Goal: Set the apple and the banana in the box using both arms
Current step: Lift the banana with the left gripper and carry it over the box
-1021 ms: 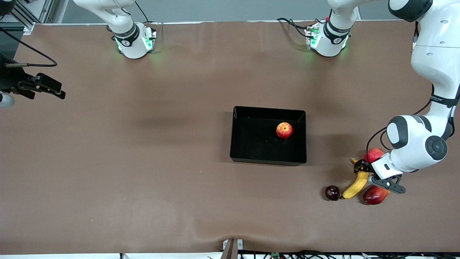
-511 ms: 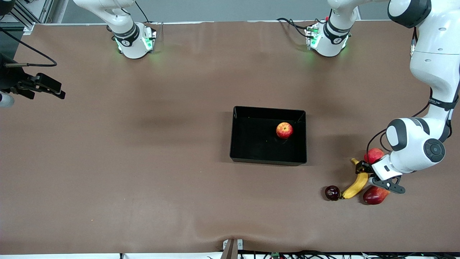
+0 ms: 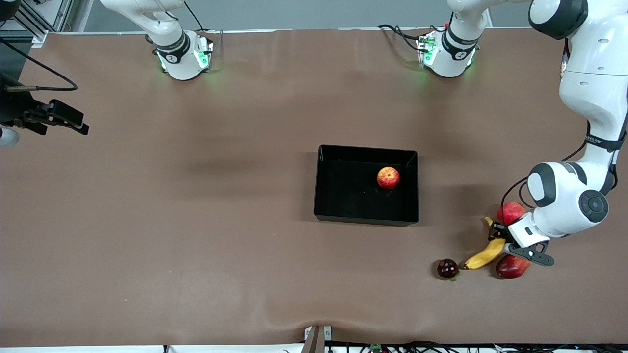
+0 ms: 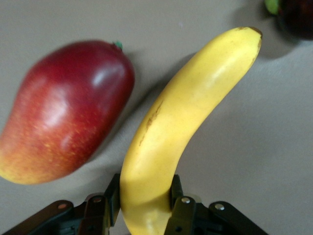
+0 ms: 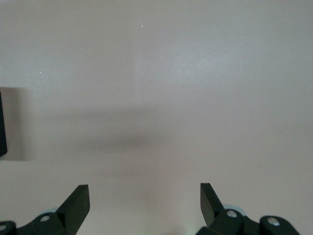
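On the brown tabletop point(image 3: 196, 220), the left pincer point(image 3: 501, 239) at lower right now clenches the banana point(image 3: 485, 254), swinging its tip; the apple point(image 3: 388, 177) already sits in the box point(image 3: 321, 196). The right pincer point(image 5: 144, 205) waits released at the frame's left edge.

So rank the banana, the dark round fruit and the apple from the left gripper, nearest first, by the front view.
1. banana: clamped in the left gripper.
2. dark round fruit: at the banana's tip.
3. apple: inside the box.
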Controlling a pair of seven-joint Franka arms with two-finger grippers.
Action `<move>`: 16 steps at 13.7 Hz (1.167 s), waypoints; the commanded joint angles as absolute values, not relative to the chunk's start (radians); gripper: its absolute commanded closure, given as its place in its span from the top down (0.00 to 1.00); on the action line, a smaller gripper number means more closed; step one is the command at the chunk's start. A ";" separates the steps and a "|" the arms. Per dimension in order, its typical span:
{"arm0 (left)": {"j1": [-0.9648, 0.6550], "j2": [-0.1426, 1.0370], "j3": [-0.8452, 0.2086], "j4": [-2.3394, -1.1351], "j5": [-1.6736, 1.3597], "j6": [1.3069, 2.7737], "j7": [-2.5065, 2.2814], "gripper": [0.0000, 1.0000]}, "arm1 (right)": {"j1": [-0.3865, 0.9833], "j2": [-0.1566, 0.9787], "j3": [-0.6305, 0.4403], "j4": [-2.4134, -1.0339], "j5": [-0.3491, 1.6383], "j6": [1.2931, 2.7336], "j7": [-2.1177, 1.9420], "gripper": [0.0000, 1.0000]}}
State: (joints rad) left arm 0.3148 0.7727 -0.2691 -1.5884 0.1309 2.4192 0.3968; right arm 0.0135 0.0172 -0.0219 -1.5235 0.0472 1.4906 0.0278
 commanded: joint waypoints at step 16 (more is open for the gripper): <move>-0.067 0.459 -0.304 -1.592 0.130 1.987 0.015 0.00 | -0.009 0.021 -0.012 -1.506 0.049 1.477 0.034 1.00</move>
